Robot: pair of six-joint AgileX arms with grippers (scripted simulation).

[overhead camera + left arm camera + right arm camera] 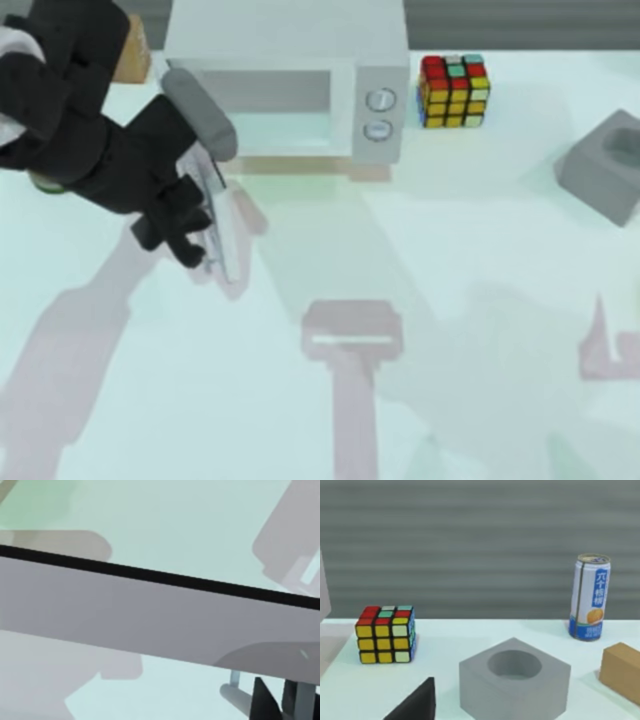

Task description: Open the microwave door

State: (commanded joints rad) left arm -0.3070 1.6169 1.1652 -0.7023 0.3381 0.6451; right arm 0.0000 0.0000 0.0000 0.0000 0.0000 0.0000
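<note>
Microwave door [218,215] stands swung wide from the microwave [290,70], its handle clenched by the left gripper [200,240]. Only the right wrist view shows a drink can [590,597] beyond the grey block [515,682]; a finger of the right gripper shows at its bottom edge.

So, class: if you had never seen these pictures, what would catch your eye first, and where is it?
The large light grey boxy microwave at the table's back, its flat door swung out to the left. The black left gripper is at that door's edge. Right of the microwave stands a bright multicoloured puzzle cube, with a dark grey hollowed block at the far right.
</note>
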